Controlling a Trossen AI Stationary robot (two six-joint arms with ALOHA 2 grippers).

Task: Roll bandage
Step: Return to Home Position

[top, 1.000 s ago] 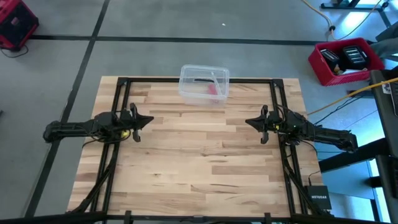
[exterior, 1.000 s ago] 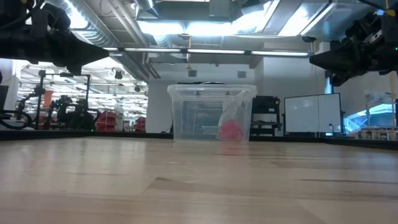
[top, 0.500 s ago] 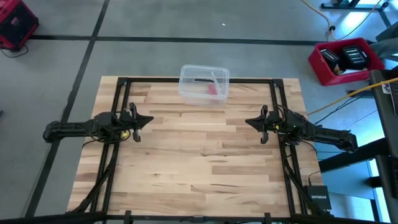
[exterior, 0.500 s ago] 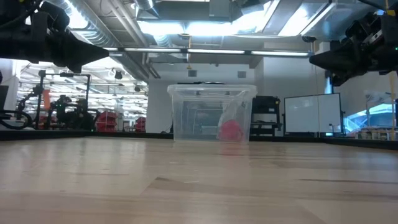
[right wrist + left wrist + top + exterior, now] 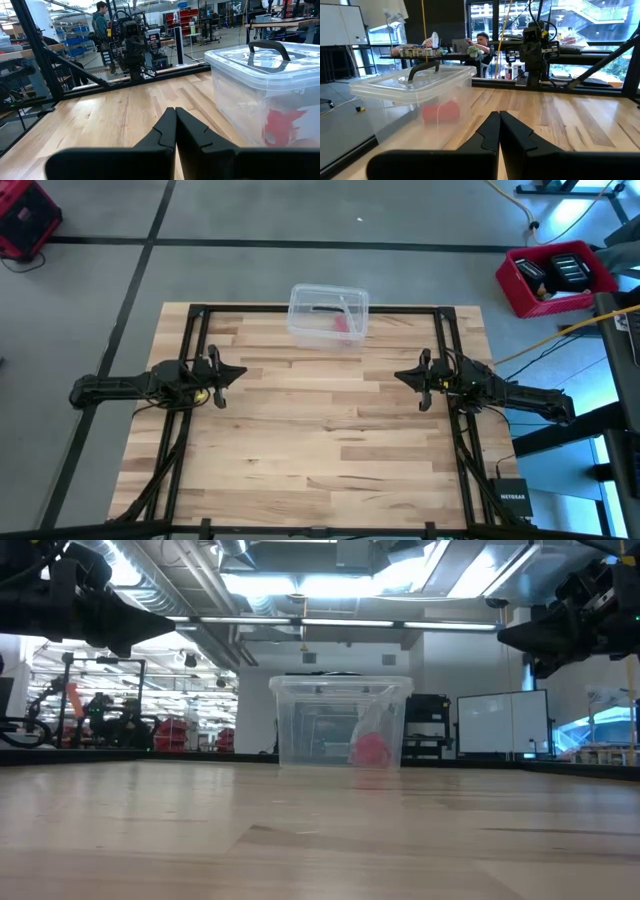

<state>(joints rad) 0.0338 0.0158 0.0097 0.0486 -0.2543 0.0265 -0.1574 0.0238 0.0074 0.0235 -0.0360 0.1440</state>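
Note:
The red bandage (image 5: 343, 325) lies inside a closed clear plastic box (image 5: 328, 313) with a dark handle, at the table's far edge near the middle. It shows through the box wall in the low view (image 5: 371, 749), the left wrist view (image 5: 441, 111) and the right wrist view (image 5: 281, 124). My left gripper (image 5: 238, 373) hovers shut and empty over the table's left side. My right gripper (image 5: 400, 376) hovers shut and empty over the right side. Both point toward the table's middle, well short of the box.
The wooden table (image 5: 320, 440) has a black frame rail (image 5: 320, 309) along its far edge and sides. A red bin (image 5: 560, 277) with dark items stands on the floor beyond the table's far right corner. People show in the room behind.

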